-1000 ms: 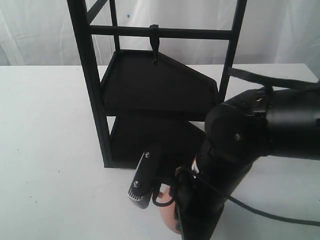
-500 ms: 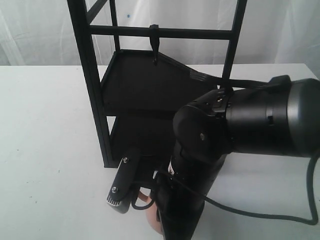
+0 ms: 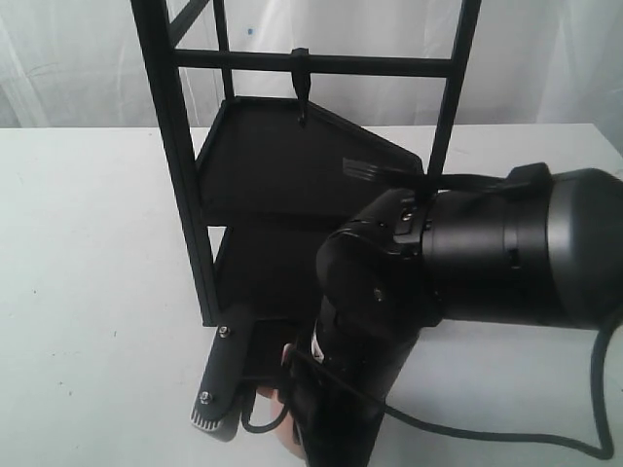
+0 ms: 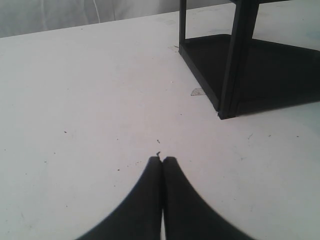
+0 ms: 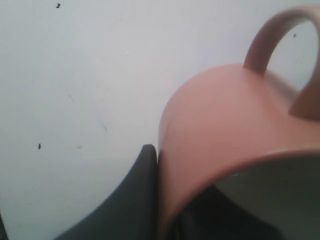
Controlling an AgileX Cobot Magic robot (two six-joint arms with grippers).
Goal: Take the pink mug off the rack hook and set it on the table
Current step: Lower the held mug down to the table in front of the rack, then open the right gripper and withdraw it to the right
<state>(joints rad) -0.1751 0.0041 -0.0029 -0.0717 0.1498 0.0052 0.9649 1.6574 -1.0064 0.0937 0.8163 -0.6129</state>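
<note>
The pink mug (image 5: 225,115) is tilted in my right gripper (image 5: 170,192), which is shut on its rim: one black finger (image 5: 142,195) presses the outer wall and the other is inside the cream interior. Its loop handle (image 5: 280,45) points away over the white table (image 5: 75,75). In the exterior view only a sliver of the mug (image 3: 284,436) shows beside the right gripper's finger (image 3: 219,384), low in front of the rack (image 3: 180,165). The rack hook (image 3: 301,88) hangs bare on the crossbar. My left gripper (image 4: 162,159) is shut and empty above the table (image 4: 75,100).
The right arm's bulky black body (image 3: 467,272) hides the rack's lower right and much of the table (image 3: 88,292) there. The rack's base shelf and post (image 4: 230,65) stand close to the left gripper. A cable (image 3: 506,428) hangs from the right arm above the table.
The right arm has swung left and lower across the exterior view, carrying the mug with it; less of the mug shows now.
</note>
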